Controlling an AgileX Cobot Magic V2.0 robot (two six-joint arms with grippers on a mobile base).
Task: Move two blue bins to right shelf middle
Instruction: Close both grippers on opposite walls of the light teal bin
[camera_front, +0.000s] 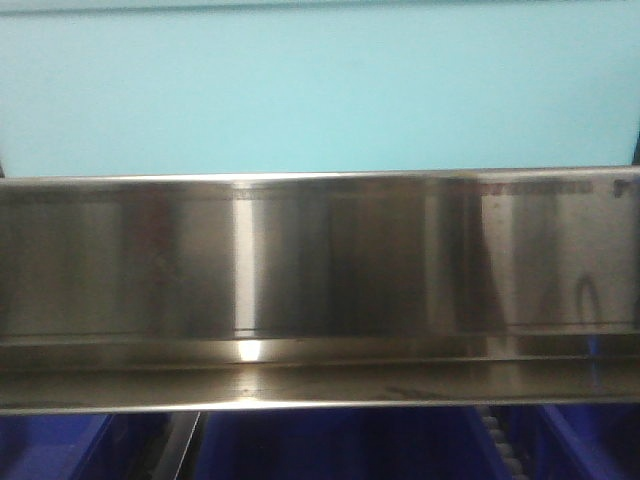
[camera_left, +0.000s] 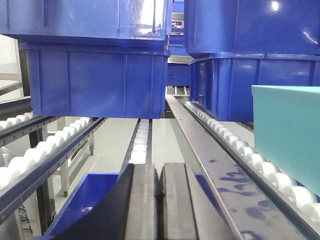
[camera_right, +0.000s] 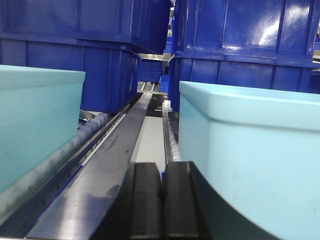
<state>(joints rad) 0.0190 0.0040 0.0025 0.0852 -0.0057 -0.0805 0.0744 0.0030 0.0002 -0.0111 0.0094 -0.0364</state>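
Note:
Two pale sky-blue bins stand on the roller tracks of the right shelf middle. In the right wrist view one bin (camera_right: 35, 120) is at the left and the other (camera_right: 250, 150) at the right, with a steel divider rail between them. My right gripper (camera_right: 161, 167) is shut and empty, low between the two bins and touching neither. My left gripper (camera_left: 161, 170) is also shut and empty, left of a pale bin (camera_left: 287, 135). The front view shows a pale bin wall (camera_front: 320, 90) behind the shiny steel front rail (camera_front: 320, 270).
Dark blue bins (camera_left: 100, 80) (camera_right: 240, 45) sit stacked farther back on the same roller tracks (camera_left: 45, 145). Another dark blue bin (camera_left: 80, 200) lies on the level below, and more dark blue bins (camera_front: 340, 445) show under the rail. Flat steel dividers (camera_left: 215, 165) run between the lanes.

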